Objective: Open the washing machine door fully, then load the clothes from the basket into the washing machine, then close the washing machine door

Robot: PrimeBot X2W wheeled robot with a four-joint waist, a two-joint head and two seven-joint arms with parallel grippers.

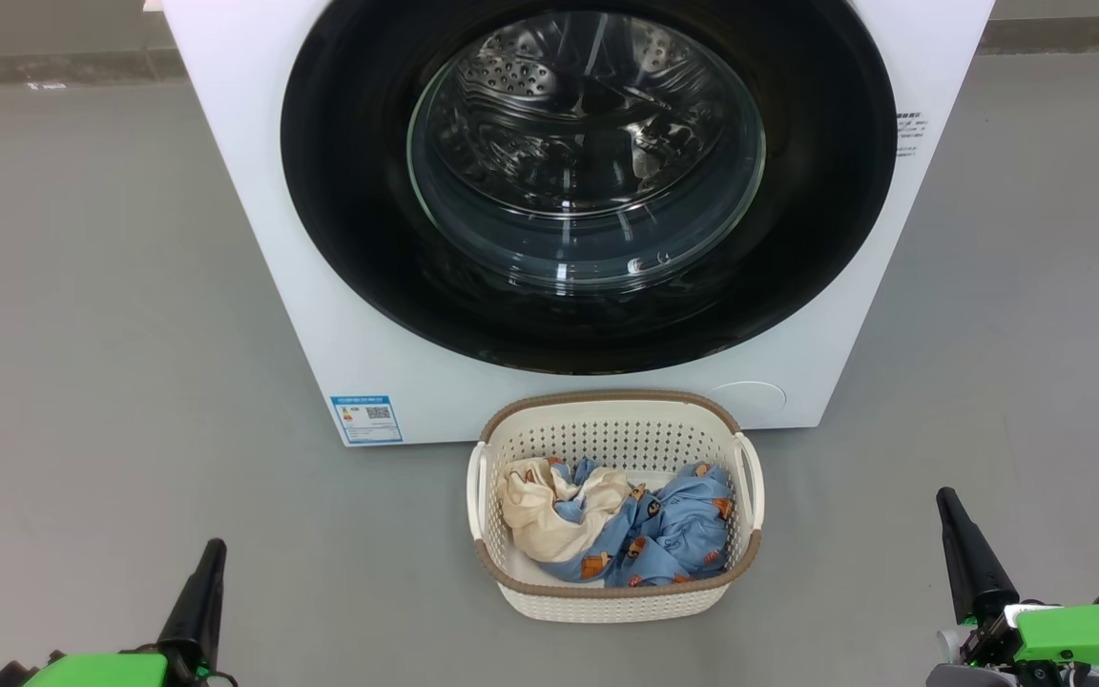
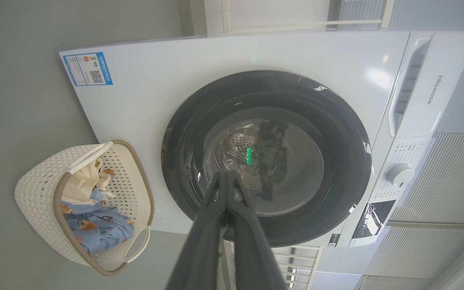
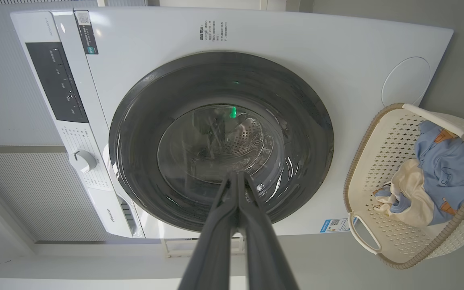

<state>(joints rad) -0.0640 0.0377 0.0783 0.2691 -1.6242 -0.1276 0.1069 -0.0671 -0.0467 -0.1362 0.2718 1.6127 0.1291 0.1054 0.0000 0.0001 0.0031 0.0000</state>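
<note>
The white washing machine (image 1: 263, 286) stands ahead, and its round black door (image 1: 359, 239) lies closed flat against the front, the steel drum showing through the glass. On the floor before it sits the cream basket (image 1: 616, 603) holding the clothes (image 1: 626, 525), a cream garment and a blue printed one. My left gripper (image 1: 209, 563) is shut at the lower left and my right gripper (image 1: 952, 510) is shut at the lower right, both empty and well short of the basket. Each wrist view shows the shut fingers (image 2: 226, 181) (image 3: 238, 181) aimed at the door (image 2: 268, 92) (image 3: 220, 72).
Grey floor (image 1: 82, 382) spreads on both sides of the machine and around the basket (image 2: 38, 185) (image 3: 457, 241). The control panel with a knob (image 2: 400, 175) (image 3: 83, 160) runs along the machine's top. A blue label (image 1: 366, 420) marks its lower left corner.
</note>
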